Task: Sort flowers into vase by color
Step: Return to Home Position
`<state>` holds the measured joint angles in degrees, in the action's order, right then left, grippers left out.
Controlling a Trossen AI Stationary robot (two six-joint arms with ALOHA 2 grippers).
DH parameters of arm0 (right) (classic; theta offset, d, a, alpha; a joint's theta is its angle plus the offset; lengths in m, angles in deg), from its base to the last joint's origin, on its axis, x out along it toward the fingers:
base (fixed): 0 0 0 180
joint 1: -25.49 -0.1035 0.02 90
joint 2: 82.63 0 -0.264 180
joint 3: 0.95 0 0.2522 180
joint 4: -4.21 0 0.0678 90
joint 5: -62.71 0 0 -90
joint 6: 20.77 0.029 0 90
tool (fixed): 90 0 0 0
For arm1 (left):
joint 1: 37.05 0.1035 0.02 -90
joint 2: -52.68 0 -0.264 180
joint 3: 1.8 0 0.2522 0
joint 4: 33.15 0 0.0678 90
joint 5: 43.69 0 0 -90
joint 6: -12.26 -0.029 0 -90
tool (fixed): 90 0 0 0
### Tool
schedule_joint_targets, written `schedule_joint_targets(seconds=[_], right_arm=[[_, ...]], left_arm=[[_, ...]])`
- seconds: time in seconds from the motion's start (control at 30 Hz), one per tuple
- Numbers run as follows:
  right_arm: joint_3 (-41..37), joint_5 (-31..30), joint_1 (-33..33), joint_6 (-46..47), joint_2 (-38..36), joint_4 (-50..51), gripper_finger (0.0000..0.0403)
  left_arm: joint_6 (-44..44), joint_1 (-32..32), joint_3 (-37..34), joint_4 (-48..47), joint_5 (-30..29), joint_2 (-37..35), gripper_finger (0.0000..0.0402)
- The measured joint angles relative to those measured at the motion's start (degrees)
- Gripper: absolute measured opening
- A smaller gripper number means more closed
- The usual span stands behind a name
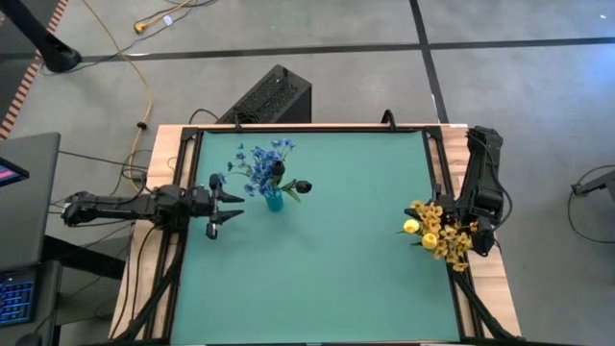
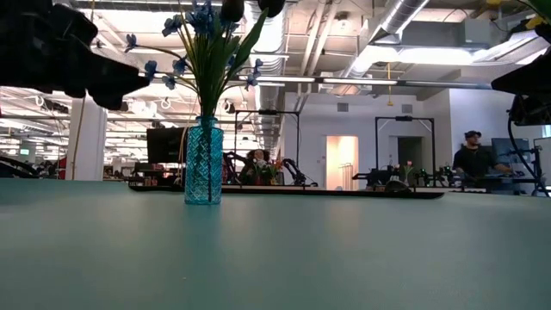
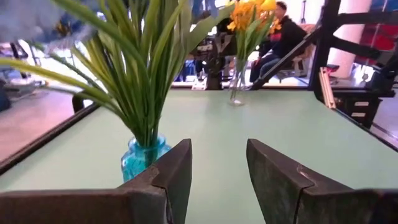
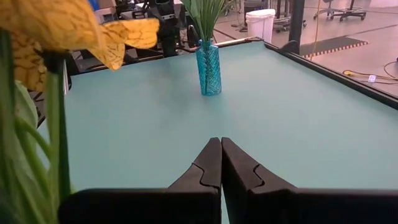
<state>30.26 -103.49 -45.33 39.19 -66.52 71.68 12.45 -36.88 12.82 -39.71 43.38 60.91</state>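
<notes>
Left gripper (image 3: 217, 149): jaws parted, empty, just beside blue patterned glass vase (image 1: 274, 201).
Right gripper (image 4: 221, 143): jaws pressed together, empty, well apart from vase.
Blue-blossom sprigs (image 1: 259, 163): in vase.

You are working over a flat teal-green table mat (image 1: 327, 279) framed by a black metal rail (image 1: 317, 129). A black perforated rectangular box (image 1: 274, 96) stands on the grey tiled floor (image 1: 500, 86) just behind the table's far edge, and a thin yellow cable (image 1: 146, 91) trails across the floor towards the far left corner. Note the open laptop with a blue-lit keyboard (image 1: 14, 300) beside the table's left side. In the room beyond the table are a standing person in a dark top (image 2: 472, 160), a person in a dark hooded top (image 3: 283, 34) and a white plastic bin (image 4: 260, 23).
</notes>
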Motion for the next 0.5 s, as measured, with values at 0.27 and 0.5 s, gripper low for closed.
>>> schedule_joint_targets(seconds=[0.27,0.5], right_arm=[[0.0,0.0,0.0,0.0,0.0,0.0,0.0028],[0.0,0.0,0.0,0.0,0.0,0.0,0.0028]], left_arm=[[-1.3,0.0,0.0,-4.6,-0.1,0.0,0.0141],[10.0,0.0,0.1,-6.6,1.1,0.5,0.0141]])
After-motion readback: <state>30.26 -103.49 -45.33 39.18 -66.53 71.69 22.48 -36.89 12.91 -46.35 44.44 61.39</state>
